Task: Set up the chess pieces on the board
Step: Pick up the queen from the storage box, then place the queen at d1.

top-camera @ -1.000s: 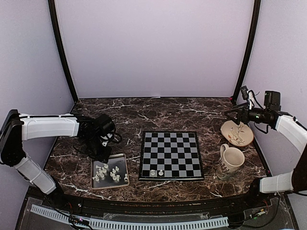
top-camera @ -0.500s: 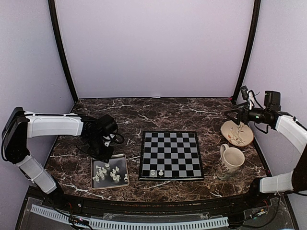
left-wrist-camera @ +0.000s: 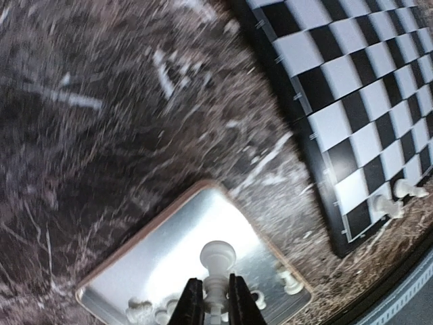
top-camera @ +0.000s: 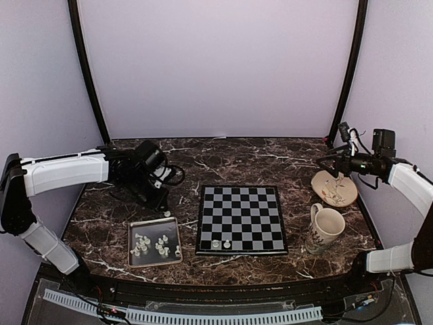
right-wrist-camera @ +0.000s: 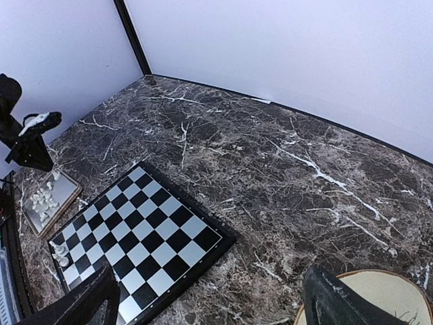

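My left gripper point(left-wrist-camera: 216, 299) is shut on one whitish chess piece point(left-wrist-camera: 218, 260) and holds it above the far right corner of the silver tray point(left-wrist-camera: 145, 267). In the top view it point(top-camera: 164, 206) hangs just beyond the tray's far edge. Several whitish chess pieces point(top-camera: 153, 245) lie in the tray. Two pieces point(top-camera: 222, 243) stand on the board's near row; they also show in the left wrist view point(left-wrist-camera: 396, 200) on the board point(left-wrist-camera: 352, 101). My right gripper point(top-camera: 329, 162) is open and empty, high over the right side, far from the board point(right-wrist-camera: 142, 230).
A cream plate point(top-camera: 334, 189) lies at the right, under the right gripper, and shows in the right wrist view point(right-wrist-camera: 369, 298). A patterned mug point(top-camera: 326, 227) stands right of the board. The table top is dark marble point(top-camera: 223, 162) with walls close on three sides.
My left gripper has risen from the tray and moved back and to the right, towards the board, with a piece in it. The right arm has not moved.
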Controlling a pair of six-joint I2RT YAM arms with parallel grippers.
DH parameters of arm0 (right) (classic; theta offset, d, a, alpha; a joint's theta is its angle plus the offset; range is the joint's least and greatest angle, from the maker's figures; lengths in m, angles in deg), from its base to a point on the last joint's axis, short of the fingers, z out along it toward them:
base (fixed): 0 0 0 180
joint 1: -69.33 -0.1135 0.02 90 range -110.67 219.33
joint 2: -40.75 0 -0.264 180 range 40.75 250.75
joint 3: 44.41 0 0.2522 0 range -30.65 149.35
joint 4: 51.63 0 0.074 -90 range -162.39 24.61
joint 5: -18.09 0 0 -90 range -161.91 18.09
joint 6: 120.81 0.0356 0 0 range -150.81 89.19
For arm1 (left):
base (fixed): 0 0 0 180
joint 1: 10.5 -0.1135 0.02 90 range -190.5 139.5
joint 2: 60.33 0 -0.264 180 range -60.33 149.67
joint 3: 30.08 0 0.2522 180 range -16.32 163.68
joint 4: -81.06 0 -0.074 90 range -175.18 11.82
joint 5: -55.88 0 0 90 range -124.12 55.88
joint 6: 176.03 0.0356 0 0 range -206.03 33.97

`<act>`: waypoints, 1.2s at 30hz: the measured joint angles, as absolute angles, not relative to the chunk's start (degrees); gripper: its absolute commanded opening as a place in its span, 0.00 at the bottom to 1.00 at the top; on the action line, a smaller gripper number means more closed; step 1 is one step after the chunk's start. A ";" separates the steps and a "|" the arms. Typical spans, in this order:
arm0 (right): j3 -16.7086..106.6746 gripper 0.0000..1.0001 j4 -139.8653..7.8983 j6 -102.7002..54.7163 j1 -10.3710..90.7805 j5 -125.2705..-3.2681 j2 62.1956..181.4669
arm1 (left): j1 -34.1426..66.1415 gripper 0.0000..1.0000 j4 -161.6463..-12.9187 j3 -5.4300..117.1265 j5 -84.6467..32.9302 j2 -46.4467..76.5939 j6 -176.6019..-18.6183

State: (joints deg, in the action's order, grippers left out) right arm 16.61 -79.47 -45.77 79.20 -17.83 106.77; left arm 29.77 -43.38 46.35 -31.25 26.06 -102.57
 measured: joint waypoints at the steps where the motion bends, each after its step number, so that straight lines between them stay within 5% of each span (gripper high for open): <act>1: 16.51 0.94 -79.47 -45.99 79.20 -17.93 106.77 | 30.34 0.00 -44.43 48.28 -30.55 25.99 -101.28; 13: 16.37 0.91 -81.03 -49.92 79.20 -18.28 109.11 | 44.50 0.00 -44.99 77.13 -31.55 42.43 -85.06; 36: 16.37 0.90 -82.58 -52.24 79.20 -20.51 109.20 | 56.07 0.00 -34.61 88.78 -34.02 60.13 -73.93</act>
